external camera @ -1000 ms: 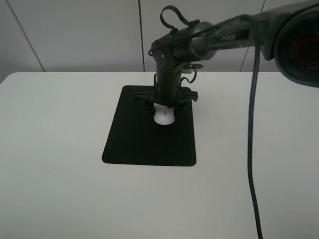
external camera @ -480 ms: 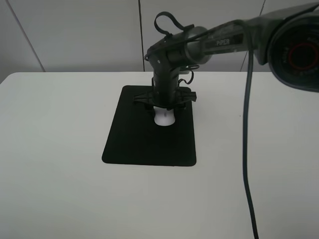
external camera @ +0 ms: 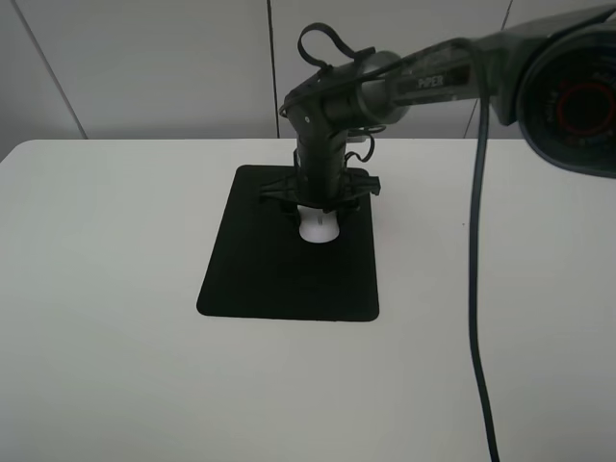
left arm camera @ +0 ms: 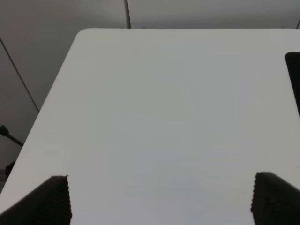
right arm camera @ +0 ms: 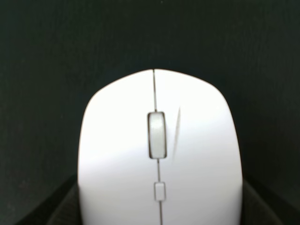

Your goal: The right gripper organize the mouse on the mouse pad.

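Broad white matte tabletop (external camera: 115,289), pale panelled wall behind. On it a flat matte black rectangular mouse pad (external camera: 279,279) with rounded corners, lying roughly mid-table; one edge of it also shows in the left wrist view (left arm camera: 294,79). Black glossy arm enters from upper right of the high view, cables looping above, and points straight down over the far right part of the pad. Its narrow two-fingered black right gripper (external camera: 318,219) is clamped on the small white oval plastic mouse (external camera: 318,232). In the right wrist view the dark fingers (right arm camera: 49,211) sit against both flanks of the mouse (right arm camera: 159,154). The mouse is within the pad's outline, nearer the far edge than the near one, grey scroll wheel on its centre seam. Cannot tell whether its base touches the pad. Left gripper (left arm camera: 161,201): ribbed black fingertips (left arm camera: 51,201) spread wide apart, nothing between them, bare tabletop beneath.
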You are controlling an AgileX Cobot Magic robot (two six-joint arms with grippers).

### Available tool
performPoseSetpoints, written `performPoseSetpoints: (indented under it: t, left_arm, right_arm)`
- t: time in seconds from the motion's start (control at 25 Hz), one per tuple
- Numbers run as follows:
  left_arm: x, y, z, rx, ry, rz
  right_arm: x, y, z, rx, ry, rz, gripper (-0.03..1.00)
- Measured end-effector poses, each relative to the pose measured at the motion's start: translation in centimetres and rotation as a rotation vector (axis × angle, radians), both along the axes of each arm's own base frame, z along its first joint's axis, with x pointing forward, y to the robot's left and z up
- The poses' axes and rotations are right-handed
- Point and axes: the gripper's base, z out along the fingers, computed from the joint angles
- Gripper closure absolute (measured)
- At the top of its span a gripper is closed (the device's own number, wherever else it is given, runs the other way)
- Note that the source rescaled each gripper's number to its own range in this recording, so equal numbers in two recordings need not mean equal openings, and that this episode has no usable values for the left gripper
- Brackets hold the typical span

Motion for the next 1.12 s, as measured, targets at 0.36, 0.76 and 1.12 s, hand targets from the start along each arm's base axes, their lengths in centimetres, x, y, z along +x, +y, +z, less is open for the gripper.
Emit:
performPoseSetpoints:
  t: [0.36,0.76,1.12]
  left_arm:
    - [0.0,0.0,0.0,0.000,0.000,0.000]
    - [0.0,0.0,0.0,0.000,0.000,0.000]
    - [0.0,0.0,0.0,0.000,0.000,0.000]
  right_arm:
    - [0.0,0.0,0.0,0.001,-0.005,0.003,0.22]
    - [0.1,-0.1,2.1,0.010,-0.032,0.024,0.17]
    - [-0.4,-0.4,6.1,0.004,-0.027,0.092,0.17]
